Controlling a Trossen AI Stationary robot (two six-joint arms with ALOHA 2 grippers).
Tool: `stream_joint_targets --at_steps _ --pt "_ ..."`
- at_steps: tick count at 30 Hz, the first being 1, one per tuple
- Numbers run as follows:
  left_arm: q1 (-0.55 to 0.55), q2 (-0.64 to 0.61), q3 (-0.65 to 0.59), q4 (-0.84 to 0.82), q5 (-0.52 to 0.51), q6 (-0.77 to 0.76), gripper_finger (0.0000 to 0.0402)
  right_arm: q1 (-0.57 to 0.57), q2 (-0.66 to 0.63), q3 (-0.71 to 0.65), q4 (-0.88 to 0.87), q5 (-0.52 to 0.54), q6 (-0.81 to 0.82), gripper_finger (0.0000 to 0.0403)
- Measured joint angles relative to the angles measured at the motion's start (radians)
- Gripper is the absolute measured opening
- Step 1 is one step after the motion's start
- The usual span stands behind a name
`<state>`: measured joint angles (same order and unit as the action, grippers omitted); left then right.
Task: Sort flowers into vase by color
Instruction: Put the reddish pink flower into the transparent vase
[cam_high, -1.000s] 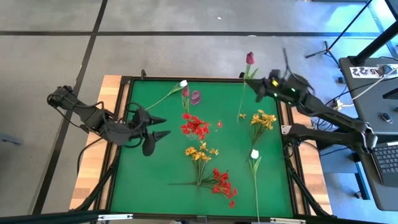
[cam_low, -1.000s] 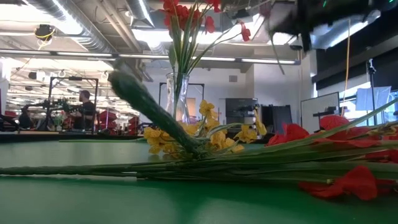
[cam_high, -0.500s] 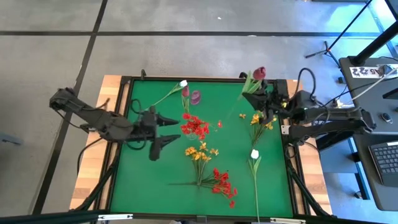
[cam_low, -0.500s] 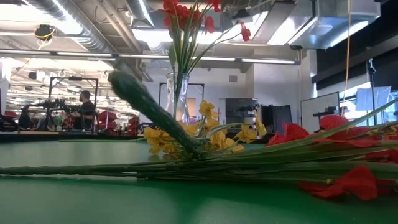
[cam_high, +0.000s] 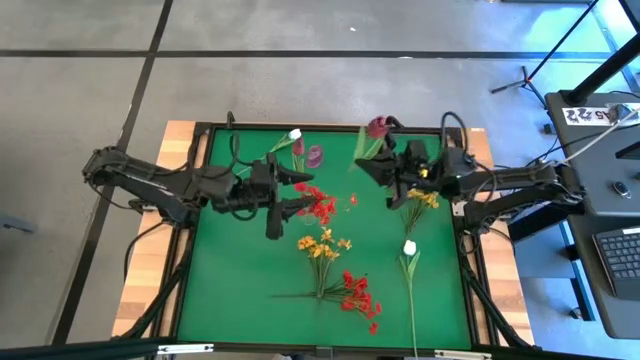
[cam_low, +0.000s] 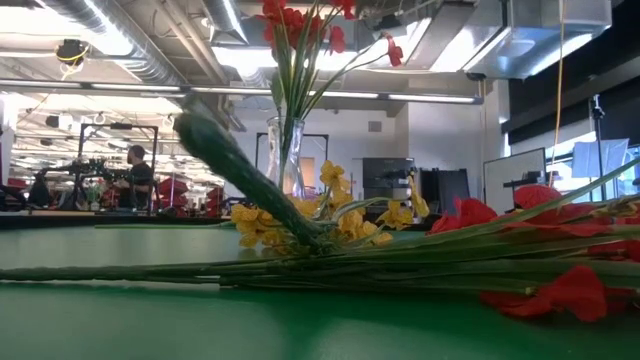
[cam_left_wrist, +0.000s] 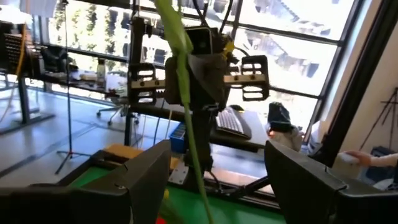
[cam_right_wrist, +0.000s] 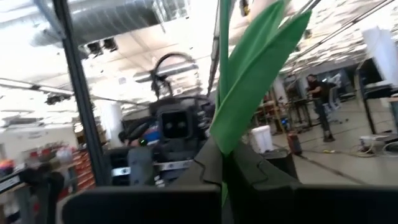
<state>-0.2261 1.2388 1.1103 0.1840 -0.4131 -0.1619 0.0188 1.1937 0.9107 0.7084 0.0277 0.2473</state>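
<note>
My right gripper hangs over the far middle of the green mat, shut on a dark red-pink bud flower with a green leaf. My left gripper stands open just left of the glass vase, which holds red sprays. In the left wrist view the flower's thin stem runs down between my left fingers farther off, touching neither. On the mat lie a yellow-orange spray, a red spray and a white bud. My right gripper pinches the flower's stem at the foot of its leaf between the two fingers. The fingers come from the table's right, about level and tipped slightly up, and lie across the stem. The flower stands nearly upright, bud on top, lifted clear of the mat.
A white bud and two pink buds lie at the mat's far side, and another yellow-orange spray lies under my right arm. A black frame rims the mat. The mat's near left part holds no flowers.
My right gripper has carried the dark red-pink bud flower from the far right corner toward the table's left and the vase, tipping toward level. My left gripper has gone toward the table's right, up to the vase, staying open.
</note>
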Motion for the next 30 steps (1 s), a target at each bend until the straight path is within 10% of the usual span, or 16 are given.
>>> stream_joint_targets --at_steps 20,30 --pt "0.03 0.002 0.0 0.007 -0.035 -0.014 0.0249 0.061 0.27 0.335 -0.184 -0.02 -0.019 0.0001" --pt "0.029 0.002 0.0 0.005 -0.068 -0.014 0.0134 0.06 0.271 0.335 -0.191 -0.015 -0.008 0.0001"
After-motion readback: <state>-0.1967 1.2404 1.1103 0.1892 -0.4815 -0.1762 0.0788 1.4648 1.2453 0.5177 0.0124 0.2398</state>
